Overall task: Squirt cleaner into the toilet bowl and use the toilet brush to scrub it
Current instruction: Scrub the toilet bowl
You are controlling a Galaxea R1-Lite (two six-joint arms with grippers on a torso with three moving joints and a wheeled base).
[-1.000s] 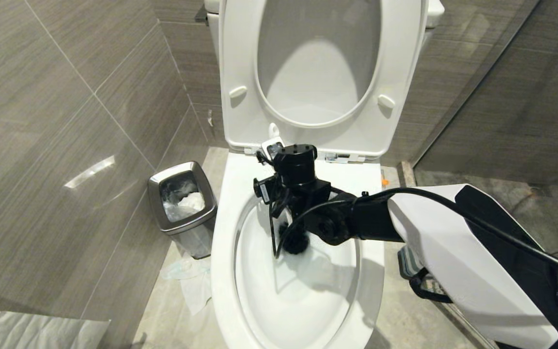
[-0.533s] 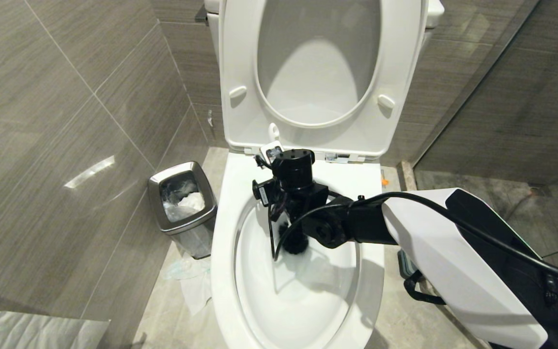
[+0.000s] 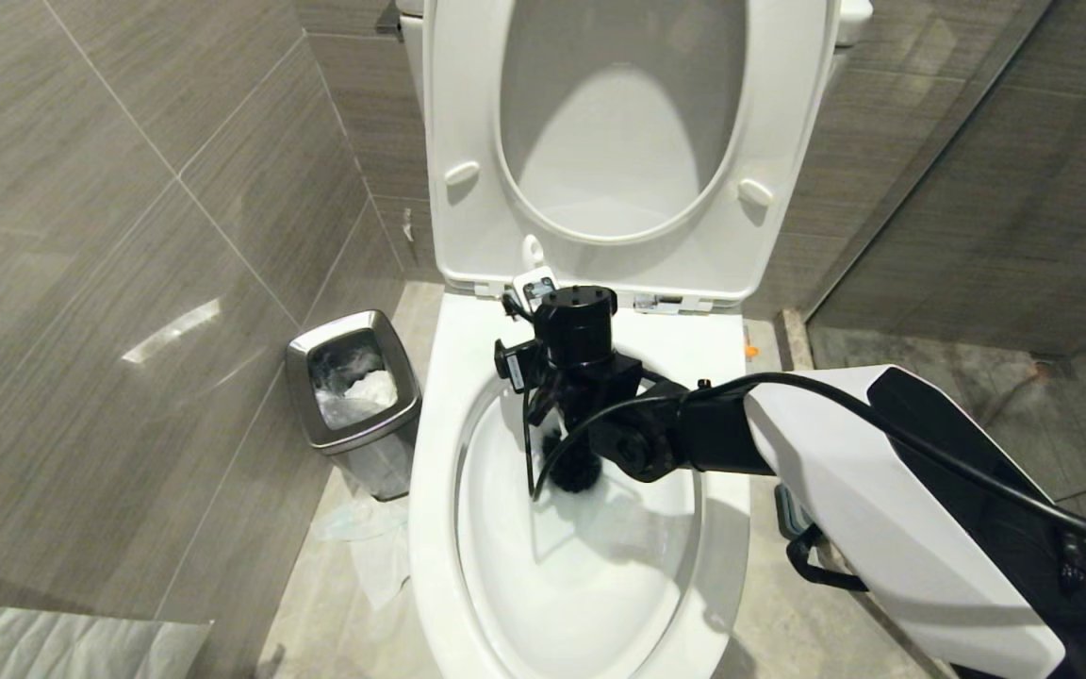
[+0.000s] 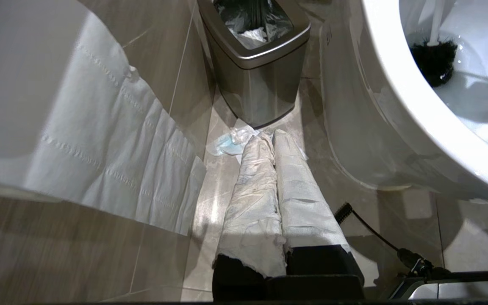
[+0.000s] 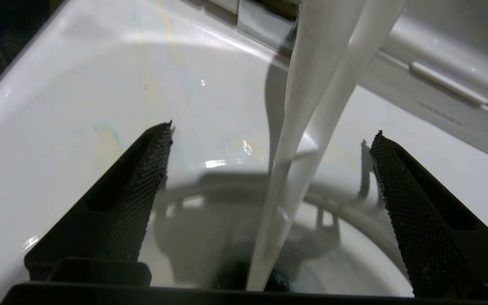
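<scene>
Textured black fingers (image 5: 142, 186) of right claw (image 5: 271, 140) spread around slim white toilet brush (image 5: 307, 127) handle, ungripped.

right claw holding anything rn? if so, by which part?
Nothing held. The right claw is open, fingers spread clear on either side of the toilet brush handle, neither touching it; the bristle head sits in the toilet bowl.

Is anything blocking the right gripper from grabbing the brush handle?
Nothing visible. The right gripper is open over the toilet bowl, and the brush handle stands in the gap between its fingers with nothing else there. The brush head sits inside the bowl.
</scene>
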